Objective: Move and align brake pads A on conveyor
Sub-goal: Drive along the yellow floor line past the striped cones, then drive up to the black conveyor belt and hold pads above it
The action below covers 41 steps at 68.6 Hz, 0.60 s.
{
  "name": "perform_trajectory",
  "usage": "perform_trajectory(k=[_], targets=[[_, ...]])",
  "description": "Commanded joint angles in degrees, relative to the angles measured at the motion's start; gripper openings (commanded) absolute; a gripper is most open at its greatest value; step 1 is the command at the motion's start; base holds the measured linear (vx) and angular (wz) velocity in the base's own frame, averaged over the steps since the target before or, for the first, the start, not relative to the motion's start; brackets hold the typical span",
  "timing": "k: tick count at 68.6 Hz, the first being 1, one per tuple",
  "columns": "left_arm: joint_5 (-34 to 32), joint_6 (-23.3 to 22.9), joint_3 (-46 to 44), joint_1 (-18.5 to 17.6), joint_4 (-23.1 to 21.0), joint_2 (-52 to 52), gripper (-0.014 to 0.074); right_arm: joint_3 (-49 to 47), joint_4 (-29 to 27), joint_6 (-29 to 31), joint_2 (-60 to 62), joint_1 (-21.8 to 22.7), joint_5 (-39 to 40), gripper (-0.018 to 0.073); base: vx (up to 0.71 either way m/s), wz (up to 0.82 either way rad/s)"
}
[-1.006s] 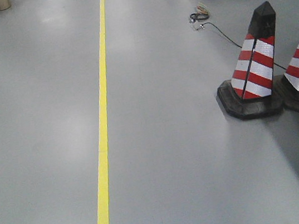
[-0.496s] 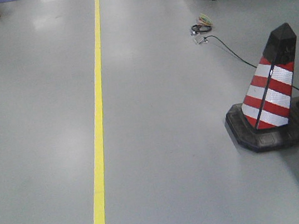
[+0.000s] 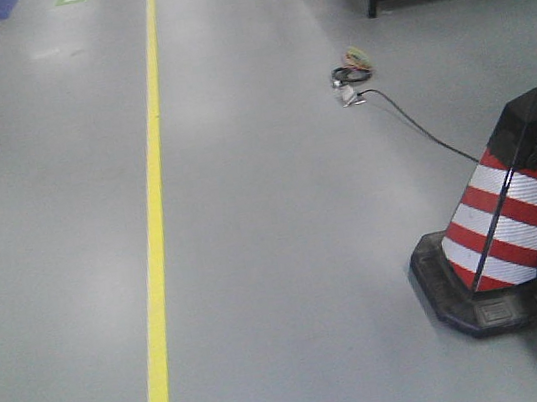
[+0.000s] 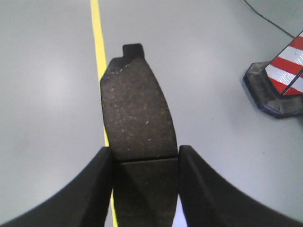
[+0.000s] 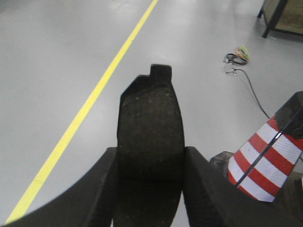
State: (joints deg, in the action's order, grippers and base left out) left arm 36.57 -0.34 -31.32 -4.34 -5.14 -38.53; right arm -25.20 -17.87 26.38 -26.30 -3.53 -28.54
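Dark-grey, gritty friction material: one brake pad (image 4: 137, 109) clamped edge to edge in the left pincer (image 4: 144, 151), gripped about at its thin groove, tabbed end pointing out over the grey floor (image 4: 47, 94) and crossing the yellow line (image 4: 96, 28). Likewise on the right: a second brake pad (image 5: 150, 109) clenched across its narrow width by the right pincer (image 5: 150, 151), above bare floor, with a coiled cable (image 5: 236, 56) and a red-and-white traffic cone (image 5: 265, 156) further right. No conveyor in any view. Likely stiff, dense and rather heavy for so small a piece, with a rough face unlikely to slip. Best held as now, by the long edges near mid-length, for balance. Possibly brittle at the corners, so better laid flat than dropped.
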Motion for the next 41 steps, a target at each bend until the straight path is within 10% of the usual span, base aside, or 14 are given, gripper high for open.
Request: perform_trajectory(k=[1, 41], targets=[[-4.35, -0.21, -1.72, -0.3, -0.61, 0.08, 0.006, -1.92, -0.89, 0.3, -0.2, 0.16, 4.68, -0.0003, 0.49, -0.29], [-4.35, -0.21, -1.72, -0.3, -0.61, 0.08, 0.006, -1.92, -0.89, 0.3, -0.2, 0.16, 4.68, -0.0003, 0.44, -0.58]])
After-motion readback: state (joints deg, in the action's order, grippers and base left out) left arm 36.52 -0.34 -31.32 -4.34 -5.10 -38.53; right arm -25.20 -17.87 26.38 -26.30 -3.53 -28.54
